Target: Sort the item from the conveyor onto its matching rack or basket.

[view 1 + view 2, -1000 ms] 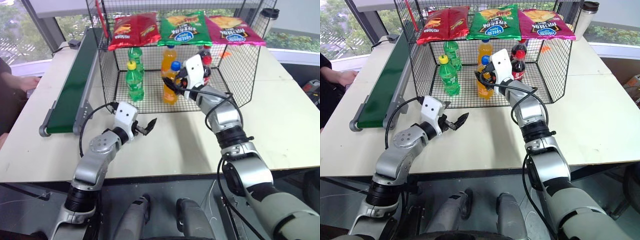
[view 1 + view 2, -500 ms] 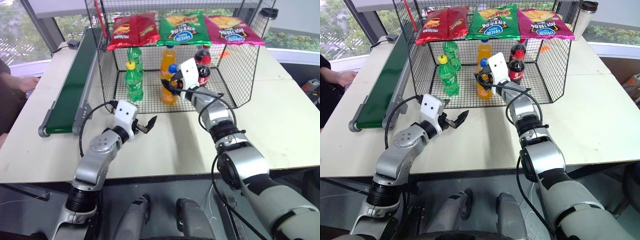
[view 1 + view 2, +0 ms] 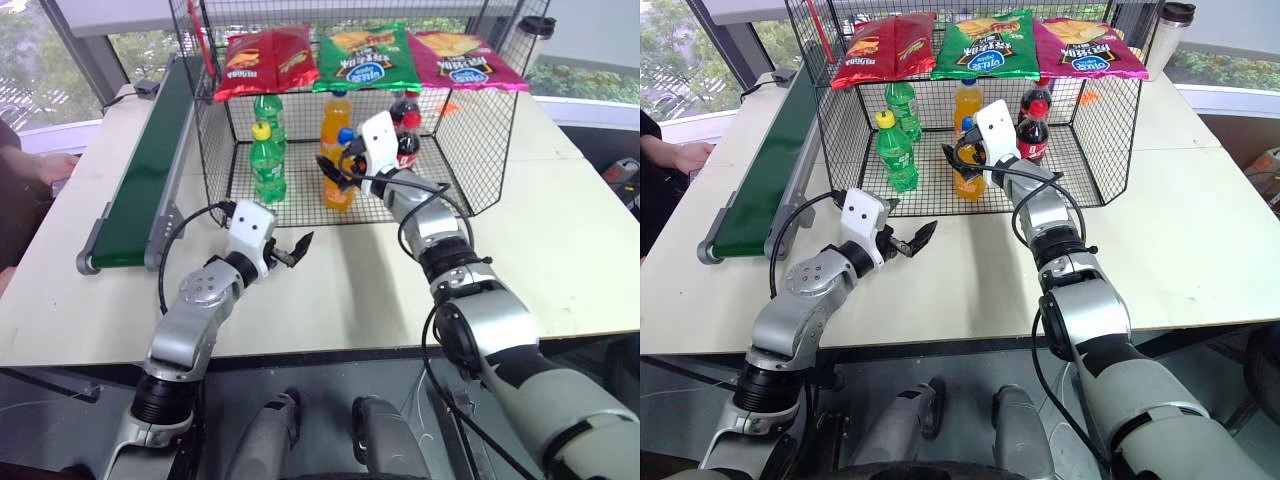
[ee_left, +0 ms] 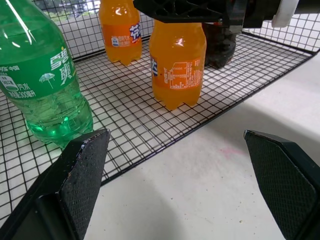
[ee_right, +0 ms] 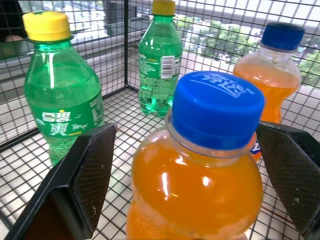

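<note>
**Orange bottle standing in cage, jaws spread**

The orange soda bottle (image 3: pixel 339 170) is standing upright on the mesh floor of the wire cage (image 3: pixel 480 140), near its open front, ahead of a second orange bottle (image 5: pixel 272 70). The right gripper (image 3: pixel 338 166) is flanking it with jaws wide, not gripping. The left gripper (image 3: pixel 297 250) is hovering over the tabletop (image 3: pixel 560 230), jaws wide and empty. The conveyor (image 3: pixel 150 160) is lying left of the cage.

The right arm stretches forward and slightly inward, its right claw (image 3: pixel 335 170) level with both black fingers spread wide apart. The left arm is bent at the elbow and held low, its left claw (image 3: pixel 296 252) pointing forward and toward the right, fingers also parted, holding nothing.
</note>
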Robot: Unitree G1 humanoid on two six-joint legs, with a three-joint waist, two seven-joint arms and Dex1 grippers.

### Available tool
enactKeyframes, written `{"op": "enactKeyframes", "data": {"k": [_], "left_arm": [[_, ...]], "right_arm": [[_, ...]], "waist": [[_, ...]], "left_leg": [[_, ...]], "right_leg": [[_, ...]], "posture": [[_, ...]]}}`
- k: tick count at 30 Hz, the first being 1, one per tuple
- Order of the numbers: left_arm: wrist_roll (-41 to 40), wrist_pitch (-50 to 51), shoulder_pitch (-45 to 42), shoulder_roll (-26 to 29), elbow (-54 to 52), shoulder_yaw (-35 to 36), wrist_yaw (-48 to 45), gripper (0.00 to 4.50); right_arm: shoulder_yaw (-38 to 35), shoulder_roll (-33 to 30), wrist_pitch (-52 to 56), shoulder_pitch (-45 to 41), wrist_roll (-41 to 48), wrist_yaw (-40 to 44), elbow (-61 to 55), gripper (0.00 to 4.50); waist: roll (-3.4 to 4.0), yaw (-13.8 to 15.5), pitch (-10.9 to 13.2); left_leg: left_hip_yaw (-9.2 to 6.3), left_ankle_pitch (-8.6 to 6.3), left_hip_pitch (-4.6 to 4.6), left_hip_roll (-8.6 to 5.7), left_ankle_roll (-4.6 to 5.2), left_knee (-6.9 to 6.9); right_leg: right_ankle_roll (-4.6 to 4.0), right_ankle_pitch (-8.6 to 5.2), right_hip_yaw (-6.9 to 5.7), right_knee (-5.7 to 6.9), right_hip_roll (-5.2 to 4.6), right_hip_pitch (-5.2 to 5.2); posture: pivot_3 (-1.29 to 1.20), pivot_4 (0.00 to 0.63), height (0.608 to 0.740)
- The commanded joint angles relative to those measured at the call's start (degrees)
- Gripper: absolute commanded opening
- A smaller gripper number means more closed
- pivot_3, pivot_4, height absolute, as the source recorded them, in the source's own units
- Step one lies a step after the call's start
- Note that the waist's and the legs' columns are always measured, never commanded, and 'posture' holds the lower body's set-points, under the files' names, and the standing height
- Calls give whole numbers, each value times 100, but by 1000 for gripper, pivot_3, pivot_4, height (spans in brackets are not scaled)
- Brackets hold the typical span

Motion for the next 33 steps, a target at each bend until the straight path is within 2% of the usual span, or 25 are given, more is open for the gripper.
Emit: {"op": "enactKeyframes", "data": {"k": [1, 14, 25, 33], "left_arm": [[57, -166, -69, 8, -81, 28, -15, 4500], [44, -242, -33, 27, -45, 38, -139, 4500], [-367, -102, 173, 264, -245, 300, -571, 4500], [-475, -157, 697, 445, -201, 198, -896, 4500]], "right_arm": [[-13, -107, -37, -76, -73, 80, -476, 4443], [16, -635, 1003, 939, -54, 534, -2350, 4443], [266, -1964, 2592, 2973, 281, 1886, -5184, 4443], [-24, -2122, 3822, 3909, 1168, 2125, -6652, 4443]], "waist": [[0, 0, 0], [0, 32, 0], [1, 35, -1], [2, 45, -2]], "left_leg": [[0, 0, 0, 0, 0, 0], [0, 0, 0, 0, 0, 0], [3, -6, 0, 1, -9, 2], [4, -9, -1, 2, -12, 3]], "right_leg": [[0, 0, 0, 0, 0, 0], [0, 0, 1, 0, -1, 1], [-18, -11, 1, -3, -9, 3], [-22, -15, 2, -4, -22, 5]], "posture": [[0, 150, 738], [0, 150, 738], [0, 150, 738], [0, 150, 738]]}}
